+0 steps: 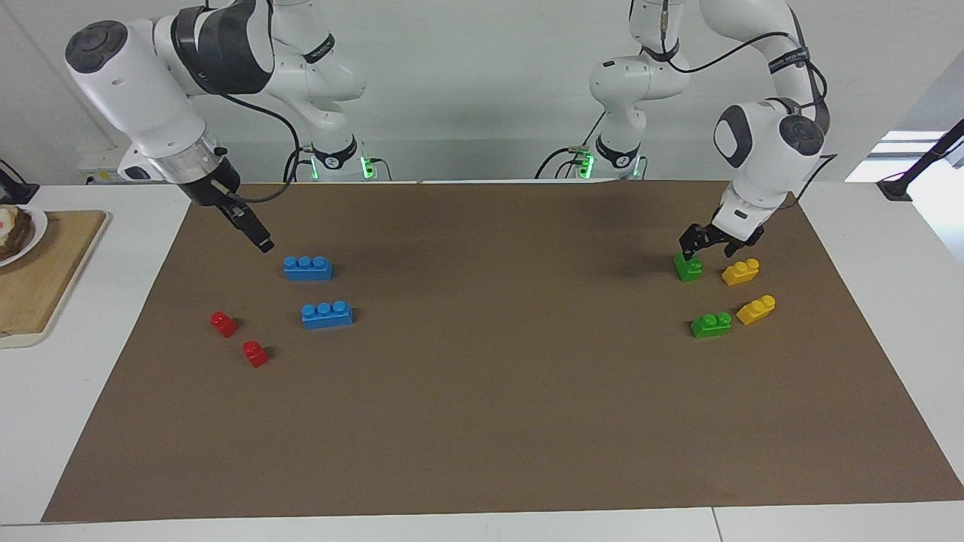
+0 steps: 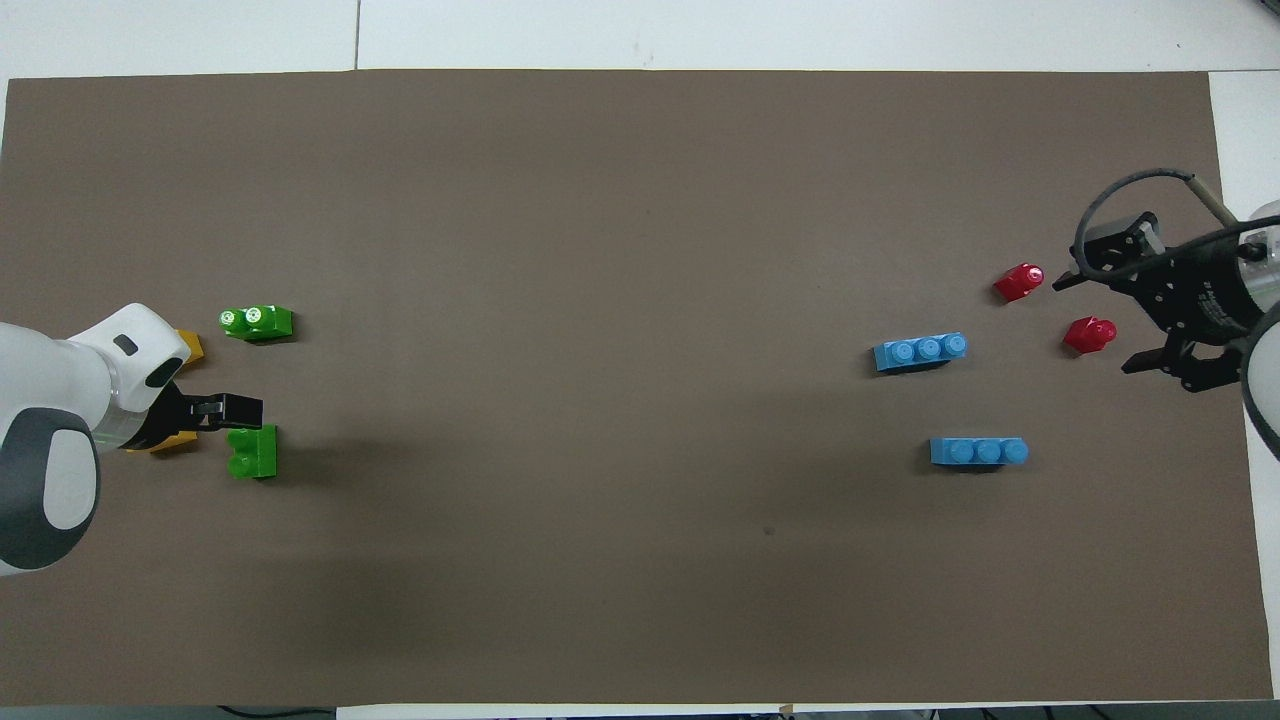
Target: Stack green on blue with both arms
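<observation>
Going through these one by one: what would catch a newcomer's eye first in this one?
Bright toy bricks in two clusters on a brown mat: blue bricks and red bricks toward the right arm's end, green and yellow bricks toward the left arm's. The left hand, open, is low over the green brick nearer the robots. The right hand hangs open high above the mat beside the nearer blue brick.
</observation>
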Tool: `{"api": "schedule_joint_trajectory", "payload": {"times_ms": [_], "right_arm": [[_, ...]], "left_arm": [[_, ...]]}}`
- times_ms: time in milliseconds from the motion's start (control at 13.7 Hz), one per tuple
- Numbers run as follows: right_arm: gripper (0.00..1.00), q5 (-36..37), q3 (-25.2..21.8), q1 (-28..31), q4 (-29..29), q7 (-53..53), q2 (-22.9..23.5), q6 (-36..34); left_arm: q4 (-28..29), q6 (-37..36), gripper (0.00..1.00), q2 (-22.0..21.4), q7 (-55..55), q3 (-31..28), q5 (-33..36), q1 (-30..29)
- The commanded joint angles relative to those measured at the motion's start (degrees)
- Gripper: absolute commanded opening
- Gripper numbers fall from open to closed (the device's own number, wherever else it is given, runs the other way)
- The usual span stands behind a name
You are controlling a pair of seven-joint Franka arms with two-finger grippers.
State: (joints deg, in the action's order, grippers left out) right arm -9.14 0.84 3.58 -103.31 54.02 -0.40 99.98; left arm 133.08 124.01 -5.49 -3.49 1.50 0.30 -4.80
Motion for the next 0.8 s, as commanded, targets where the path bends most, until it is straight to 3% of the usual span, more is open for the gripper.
{"api": "schedule_joint_trajectory", "payload": {"times_ms": [0, 291, 729], "right_arm": [[0.96, -6.4, 0.3, 3.1, 0.2, 8.0, 4.5, 2.1], [0.96, -10.5, 0.3, 3.7, 0.1, 10.7, 9.8, 3.3], [0.95, -13.3, 0.4, 3.4, -3.7, 10.4, 13.2, 9.2]], "left_arm": [[2.5, 2.7, 1.00, -0.2, -1.2, 0.4, -0.5, -2.0], [4.3, 5.0, 1.00, 1.3, -0.4, 0.4, -0.5, -1.7], [6.6, 8.3, 1.00, 2.8, -0.1, 0.5, -0.5, -1.4]]}}
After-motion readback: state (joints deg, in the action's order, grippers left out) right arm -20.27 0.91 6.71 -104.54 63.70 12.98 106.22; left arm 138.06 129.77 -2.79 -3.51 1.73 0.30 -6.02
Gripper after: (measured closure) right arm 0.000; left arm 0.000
